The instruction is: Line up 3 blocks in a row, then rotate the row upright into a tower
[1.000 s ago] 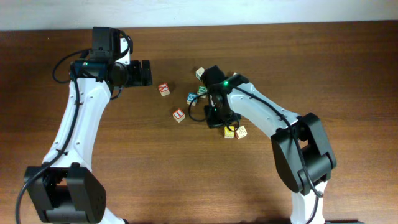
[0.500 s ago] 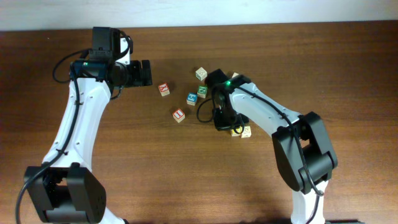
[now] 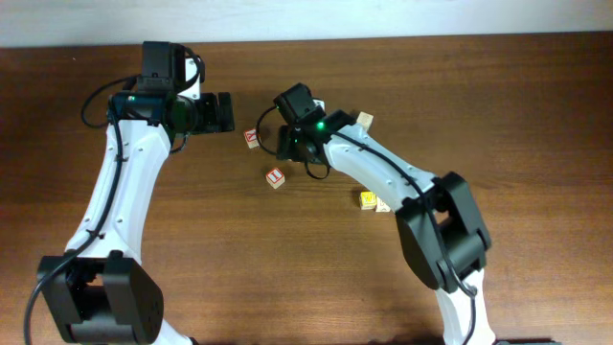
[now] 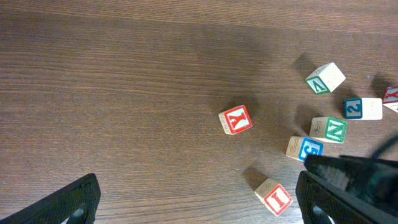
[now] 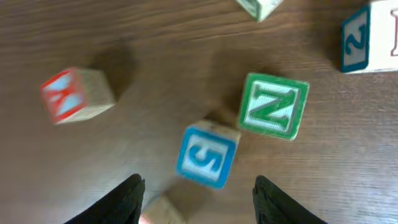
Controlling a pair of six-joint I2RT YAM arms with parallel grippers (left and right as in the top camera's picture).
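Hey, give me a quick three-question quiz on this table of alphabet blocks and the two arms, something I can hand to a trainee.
1. Multiple choice: in the right wrist view, which character is on the green block nearest the blue 5 block? A) N  B) Y  C) 2
2. True or false: the right end effector is clamped on the blue 5 block.
3. Short answer: what is the left end effector holding?

Key
1. A.
2. False. Its jaws stand open and grip nothing.
3. Nothing. It is open and empty.
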